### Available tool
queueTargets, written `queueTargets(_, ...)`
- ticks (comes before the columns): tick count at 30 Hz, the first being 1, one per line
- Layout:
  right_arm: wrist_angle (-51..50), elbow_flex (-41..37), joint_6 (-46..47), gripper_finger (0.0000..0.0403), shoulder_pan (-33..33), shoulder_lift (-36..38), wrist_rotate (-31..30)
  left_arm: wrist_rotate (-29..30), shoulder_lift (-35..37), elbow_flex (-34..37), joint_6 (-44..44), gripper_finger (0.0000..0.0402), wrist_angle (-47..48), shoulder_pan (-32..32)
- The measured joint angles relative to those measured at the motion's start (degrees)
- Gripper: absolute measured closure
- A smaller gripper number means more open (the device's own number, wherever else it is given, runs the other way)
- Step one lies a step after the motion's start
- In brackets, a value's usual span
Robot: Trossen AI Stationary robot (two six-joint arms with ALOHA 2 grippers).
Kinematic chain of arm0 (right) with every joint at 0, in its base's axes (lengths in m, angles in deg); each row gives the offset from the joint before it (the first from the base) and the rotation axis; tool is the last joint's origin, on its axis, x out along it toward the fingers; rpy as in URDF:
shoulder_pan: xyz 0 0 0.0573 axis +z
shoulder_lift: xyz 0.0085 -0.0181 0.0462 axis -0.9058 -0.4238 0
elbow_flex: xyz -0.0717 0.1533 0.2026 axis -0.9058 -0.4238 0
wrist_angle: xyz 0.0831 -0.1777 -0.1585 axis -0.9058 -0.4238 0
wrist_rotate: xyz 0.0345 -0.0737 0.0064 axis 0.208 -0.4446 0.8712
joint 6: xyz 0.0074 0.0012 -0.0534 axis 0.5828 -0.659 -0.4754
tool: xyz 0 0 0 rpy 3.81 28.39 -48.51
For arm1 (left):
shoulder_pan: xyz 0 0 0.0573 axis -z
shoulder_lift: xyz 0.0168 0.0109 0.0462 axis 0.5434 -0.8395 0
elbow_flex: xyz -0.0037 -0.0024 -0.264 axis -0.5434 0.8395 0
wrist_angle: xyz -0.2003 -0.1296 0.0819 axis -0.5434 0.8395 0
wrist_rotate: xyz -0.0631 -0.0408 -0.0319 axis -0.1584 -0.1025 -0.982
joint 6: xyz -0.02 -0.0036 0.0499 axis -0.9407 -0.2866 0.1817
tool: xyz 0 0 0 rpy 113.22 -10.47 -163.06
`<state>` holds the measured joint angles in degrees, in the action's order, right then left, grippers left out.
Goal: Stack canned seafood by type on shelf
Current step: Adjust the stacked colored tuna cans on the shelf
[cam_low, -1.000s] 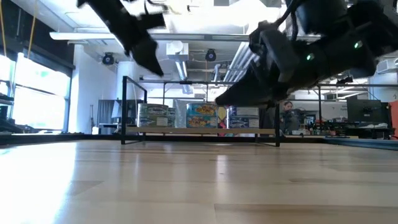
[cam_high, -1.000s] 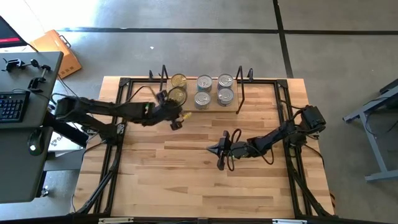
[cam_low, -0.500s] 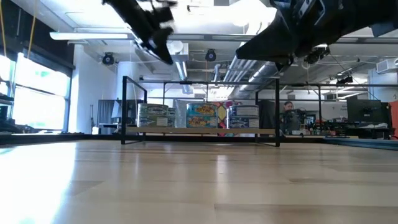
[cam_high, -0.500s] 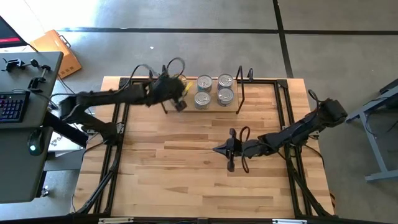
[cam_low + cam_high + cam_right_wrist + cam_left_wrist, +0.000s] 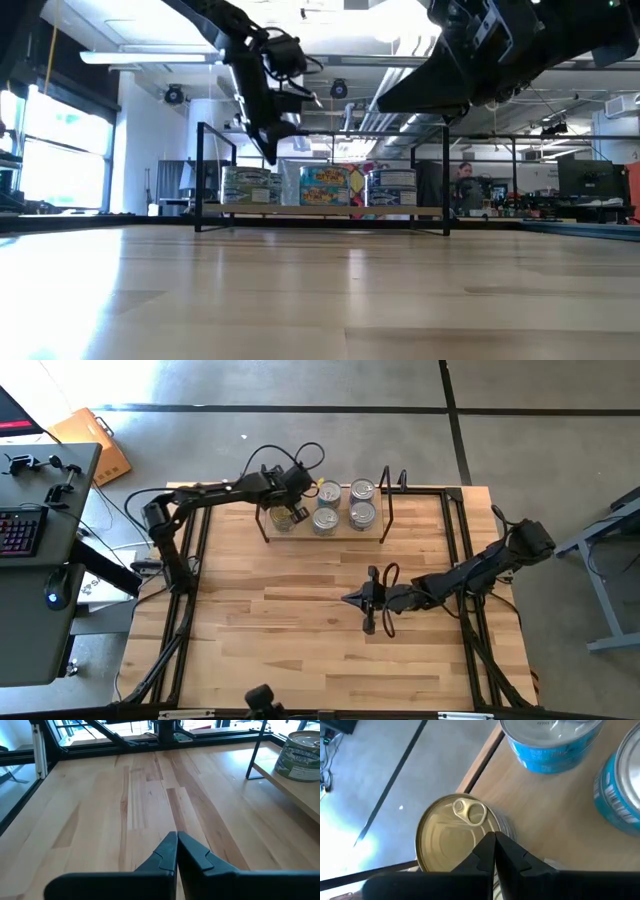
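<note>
Tins (image 5: 337, 506) all on shelf (image 5: 372, 531), sorted; table (image 5: 300, 630) bare. Left gripper (image 5: 296, 508) over gold tin (image 5: 454, 833), closed, empty. Right gripper (image 5: 365, 600) mid-table, closed, empty. Likely done.

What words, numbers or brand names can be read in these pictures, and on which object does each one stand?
None can be read.
Silver tin top: small embossed print, too blurred to read.
Blue tin labels on the shelf: coloured print, too small to read.
Green-label tin: print blurred.
Gold-top tin: no text, only a pull ring.
</note>
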<state>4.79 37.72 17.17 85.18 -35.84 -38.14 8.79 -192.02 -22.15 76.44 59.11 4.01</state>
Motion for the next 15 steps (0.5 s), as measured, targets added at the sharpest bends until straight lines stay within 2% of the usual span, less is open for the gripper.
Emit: queueTargets(15,-0.2,0.0,1.0,0.0403,0.0,0.0,0.0,-0.9,-1.2,0.0,-0.6,0.0401,2.4,-2.7)
